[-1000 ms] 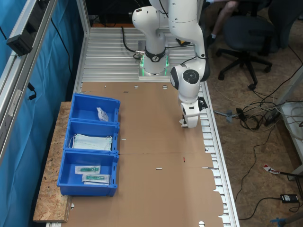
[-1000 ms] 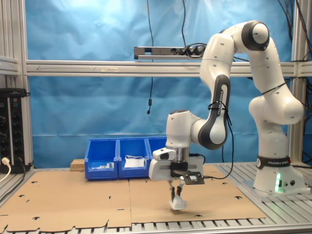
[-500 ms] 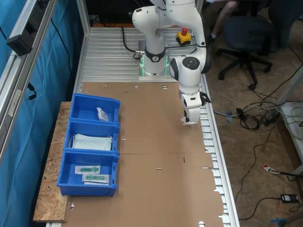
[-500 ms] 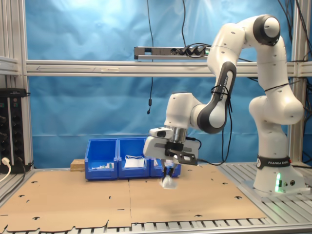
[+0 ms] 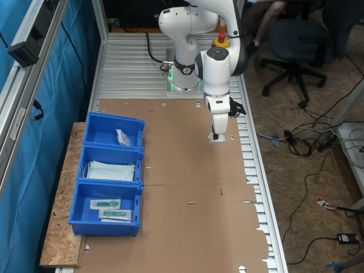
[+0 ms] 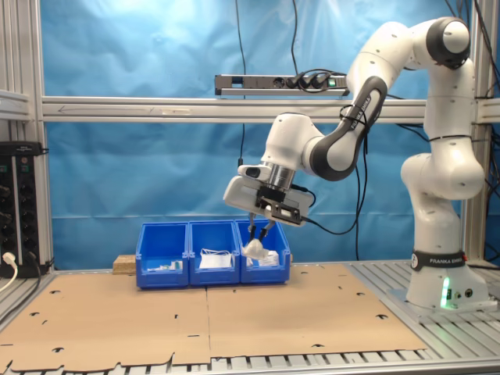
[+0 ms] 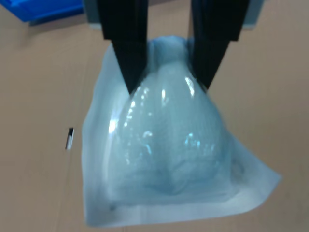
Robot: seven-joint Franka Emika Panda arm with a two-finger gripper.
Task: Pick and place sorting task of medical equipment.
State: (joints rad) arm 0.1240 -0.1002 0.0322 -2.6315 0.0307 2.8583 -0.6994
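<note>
Blue curtain backdrop, aluminium frame rails, slatted metal bench point(image 5: 131, 62) covered with a brown cardboard sheet point(image 5: 187, 187). Three blue bins point(image 5: 108, 173) sit in a row at the first exterior view's left edge of the cardboard, resting partly on a chipboard slab point(image 5: 57, 227).

My fingers point(image 7: 133, 53) are clamped on the white packet point(image 7: 169, 154); in the wrist view they pinch its upper edge and the rest hangs free below, domed and crinkly. The packet point(image 6: 255, 250) is in the air, clear of the cardboard, and well apart from the bins in the first exterior view.

Bin contents: one holds a small white packet point(image 5: 123, 137), the middle one pale blue face masks point(image 5: 111, 170), the third long clear packs with green contents point(image 5: 111, 207). Judged destination: the bin with the matching white packet.

Risks:
- Grip is on the wrapper edge only; slick film could slide out during the traverse, dropping the packet onto the cardboard.
- The hanging part may swing and catch a bin wall if I come in low.
- The bins touch one another; a slightly off release puts it among the masks.

Room: office chair point(image 5: 296, 40) and loose cables point(image 5: 310, 139) on the floor beyond the bench.
</note>
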